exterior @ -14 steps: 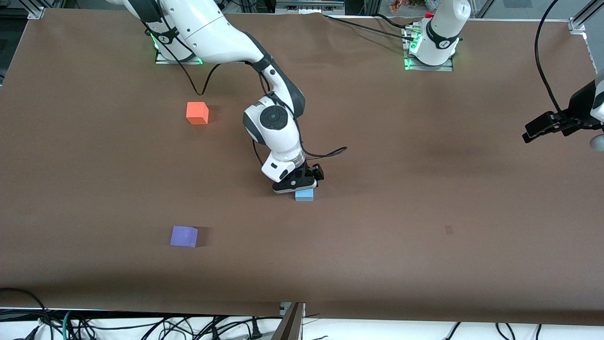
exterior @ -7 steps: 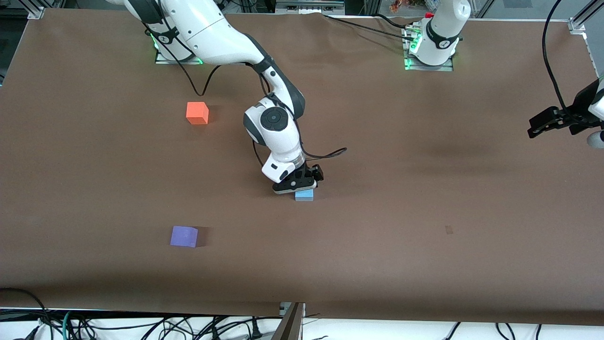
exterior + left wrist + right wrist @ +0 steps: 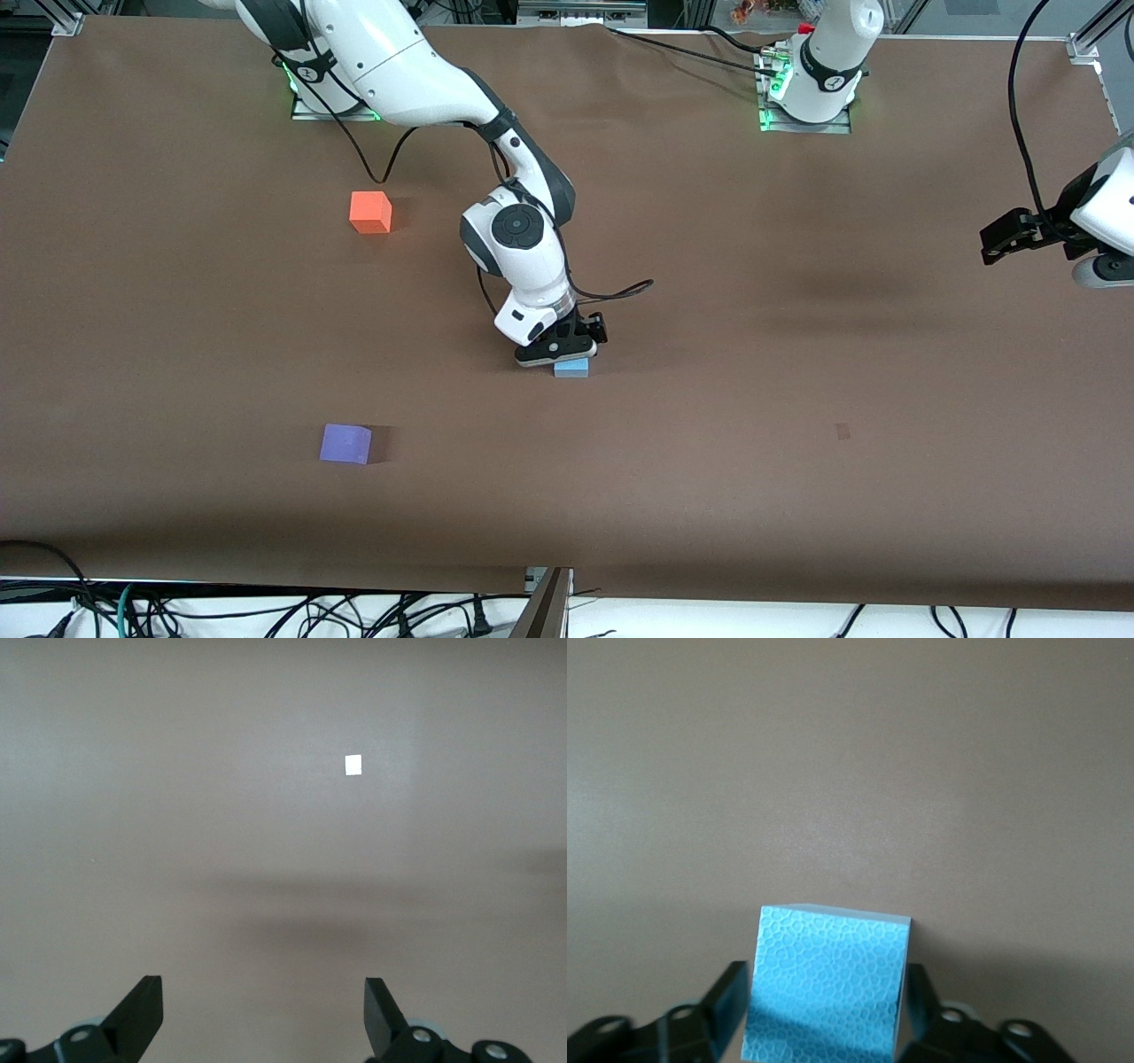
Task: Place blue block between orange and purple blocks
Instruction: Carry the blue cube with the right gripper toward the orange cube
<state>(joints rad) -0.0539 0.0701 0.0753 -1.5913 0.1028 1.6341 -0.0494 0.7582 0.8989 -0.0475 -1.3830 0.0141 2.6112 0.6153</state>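
Note:
The blue block (image 3: 572, 369) sits on the brown table near its middle. My right gripper (image 3: 568, 356) is down on it, and in the right wrist view its fingers (image 3: 732, 999) are closing on both sides of the block (image 3: 828, 983), not yet gripping it. The orange block (image 3: 370, 213) lies toward the right arm's end of the table, farther from the front camera. The purple block (image 3: 345, 443) lies nearer to the camera, roughly in line with the orange one. My left gripper (image 3: 999, 246) hangs open and empty over the left arm's end of the table, its fingertips (image 3: 142, 1014) wide apart.
A small pale mark (image 3: 842, 431) is on the table toward the left arm's end and also shows in the left wrist view (image 3: 353, 765). Black cables (image 3: 620, 288) trail from the right wrist. The table's front edge (image 3: 567, 589) has loose cables below it.
The blue block has not moved. The right arm's wrist has shifted slightly. The left gripper has drifted a little at the table's end.

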